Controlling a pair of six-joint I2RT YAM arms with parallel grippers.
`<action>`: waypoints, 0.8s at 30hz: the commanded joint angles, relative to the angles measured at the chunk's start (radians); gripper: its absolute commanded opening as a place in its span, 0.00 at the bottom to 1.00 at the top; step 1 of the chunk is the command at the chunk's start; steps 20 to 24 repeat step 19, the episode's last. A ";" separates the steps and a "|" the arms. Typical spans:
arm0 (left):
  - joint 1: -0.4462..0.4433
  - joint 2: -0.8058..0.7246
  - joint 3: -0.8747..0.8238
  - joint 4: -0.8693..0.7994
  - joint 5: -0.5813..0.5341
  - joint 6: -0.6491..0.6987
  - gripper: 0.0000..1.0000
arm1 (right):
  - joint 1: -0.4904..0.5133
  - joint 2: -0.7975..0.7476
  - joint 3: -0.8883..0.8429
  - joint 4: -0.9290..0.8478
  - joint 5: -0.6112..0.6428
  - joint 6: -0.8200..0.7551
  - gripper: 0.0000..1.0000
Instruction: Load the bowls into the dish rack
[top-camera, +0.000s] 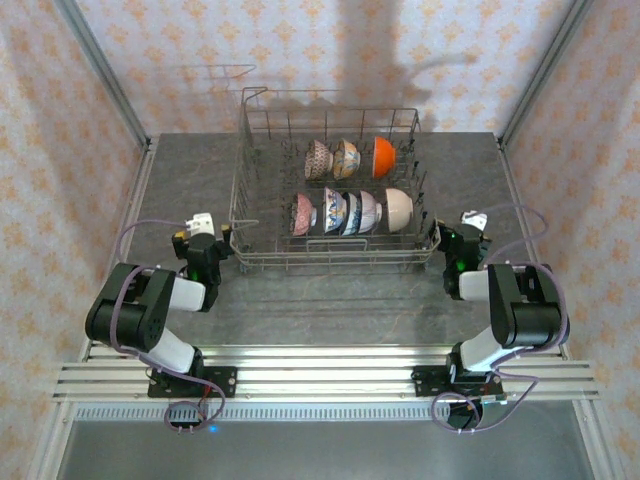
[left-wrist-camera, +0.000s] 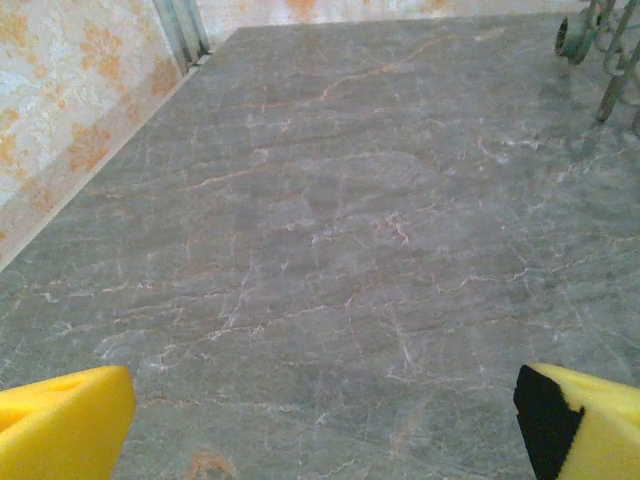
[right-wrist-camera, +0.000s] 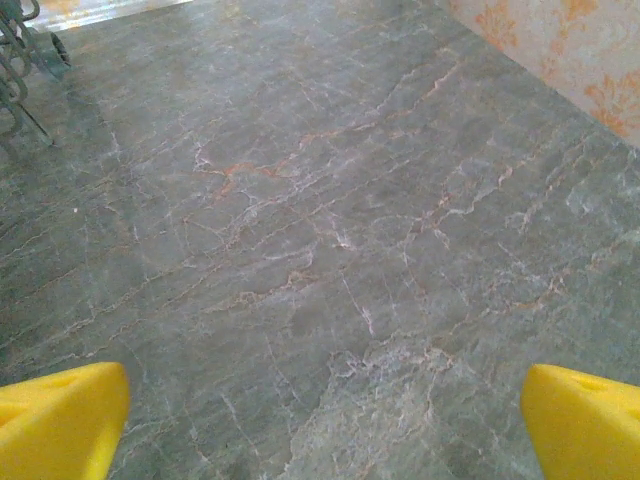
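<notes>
Left fingers (left-wrist-camera: 60, 425) and right fingers (right-wrist-camera: 60, 425) gape wide and empty over the worktop (top-camera: 330, 310). Beyond them, bowls (top-camera: 398, 208) stand on edge in the dish rack (top-camera: 330, 262).

Grey marble table (top-camera: 330, 310), orange-patterned wallpaper walls (top-camera: 330, 40), metal frame posts (top-camera: 100, 70)

The tabletop (left-wrist-camera: 320, 250) ahead of the left jaws is grey marble, veined in white and rust. The pads (left-wrist-camera: 60, 425) are bright yellow, and one has a black inner face. Beyond both jaws, the dish rack (top-camera: 335, 258) is grey wire. It holds an orange bowl (top-camera: 383, 156), a cream bowl (top-camera: 399, 208), a blue-patterned bowl (top-camera: 335, 212) and a pink-patterned bowl (top-camera: 304, 212). The wall (top-camera: 300, 50) is cream with orange floral motifs.
</notes>
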 joint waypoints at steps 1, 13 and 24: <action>0.009 0.009 0.048 0.054 -0.044 -0.003 1.00 | 0.017 -0.008 0.027 0.025 -0.062 -0.021 1.00; 0.025 -0.005 0.057 0.000 -0.005 -0.016 1.00 | 0.022 0.003 0.054 -0.015 -0.129 -0.059 1.00; 0.026 -0.006 0.057 -0.004 -0.005 -0.016 1.00 | 0.024 -0.006 0.044 -0.006 -0.124 -0.054 1.00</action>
